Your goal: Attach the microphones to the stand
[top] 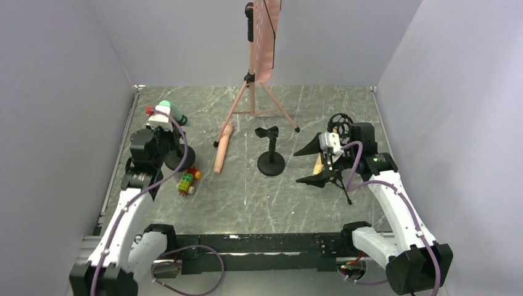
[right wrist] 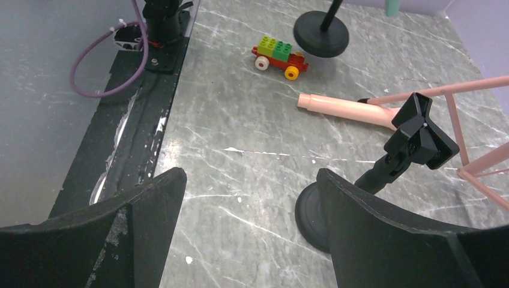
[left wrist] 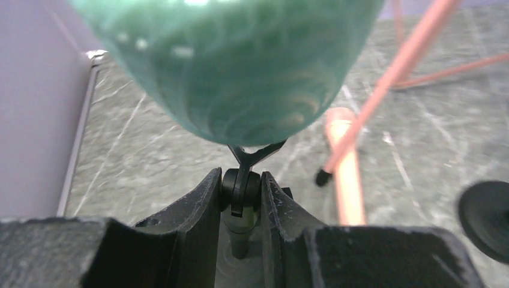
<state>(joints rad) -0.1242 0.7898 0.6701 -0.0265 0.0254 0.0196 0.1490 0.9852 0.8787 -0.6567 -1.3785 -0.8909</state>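
Note:
The teal-green microphone sits in the clip of a small black stand at the left. My left gripper is shut on that stand's black neck just under the clip. The pale pink microphone lies flat on the table beside the pink tripod. A second black stand with an empty clip stands mid-table. My right gripper hangs open to its right, above the table, holding nothing. A bit of the tan-yellow microphone shows under it.
A multicoloured block car lies near the left stand's base. A black round shock mount sits behind the right wrist. The tripod's legs spread over the back middle. Grey walls close in the left, back and right sides.

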